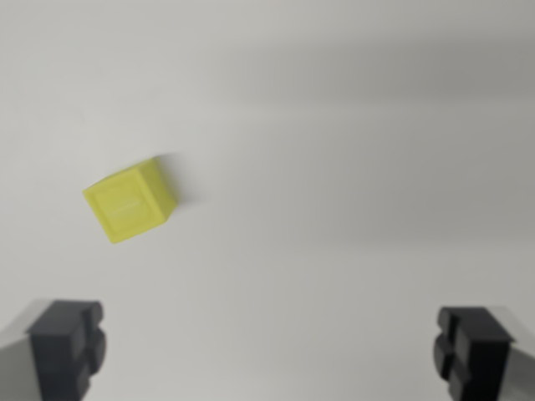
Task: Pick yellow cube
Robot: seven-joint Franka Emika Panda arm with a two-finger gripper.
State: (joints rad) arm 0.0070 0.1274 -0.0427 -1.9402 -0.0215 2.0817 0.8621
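Wrist view: yellow cube resting alone on a plain white surface, left of centre and turned at a slight angle, with a soft shadow along its right side. Gripper at the bottom edge, its two dark fingertips spread wide apart near opposite lower corners, empty, with nothing but bare surface between them. Cube above the left fingertip and a little to its right, clear of both fingertips and touching neither; whole picture somewhat blurred.
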